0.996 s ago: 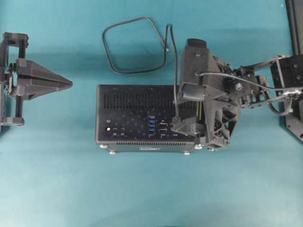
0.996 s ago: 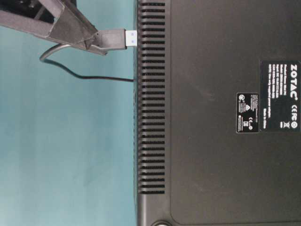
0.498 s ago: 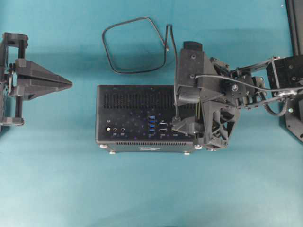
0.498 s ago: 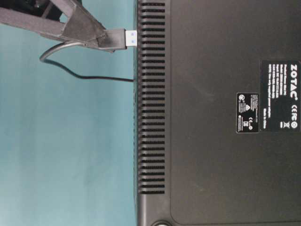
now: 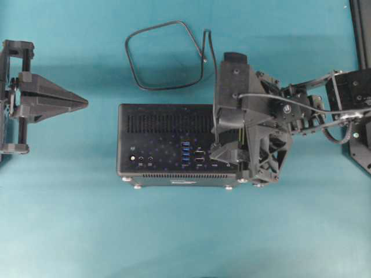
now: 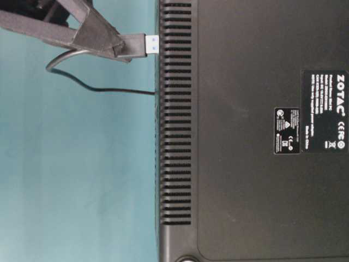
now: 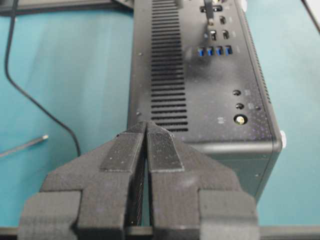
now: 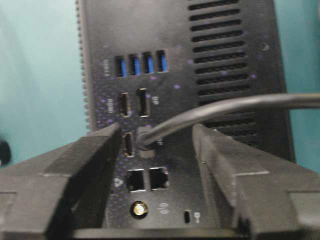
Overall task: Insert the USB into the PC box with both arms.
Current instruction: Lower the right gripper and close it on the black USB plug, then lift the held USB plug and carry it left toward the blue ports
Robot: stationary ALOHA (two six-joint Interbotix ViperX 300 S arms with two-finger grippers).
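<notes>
**Status.** The right gripper [image 8: 155, 145] stands over the 3 o'clock end of the PC box [image 5: 162, 139], its jaws bracketing the USB [image 6: 139, 46] plug.

**Change.** Over the last second the jaws have narrowed and slid further onto the plug. The plug itself has not advanced. Its blue tip sits at the port face.

**Grip.** The wrist view shows gaps on both sides, so a firm pinch cannot be confirmed.

**Alignment.** The blue ports [image 8: 140, 64] lie toward 9 o'clock of the plug (overhead view). Insertion is judged pending.

**Other items.**
- The left gripper [image 5: 86, 102] waits at 9 o'clock, clear of the box, jaws pressed together.
- The cable loop [image 5: 165, 55] lies at 12 o'clock.
</notes>
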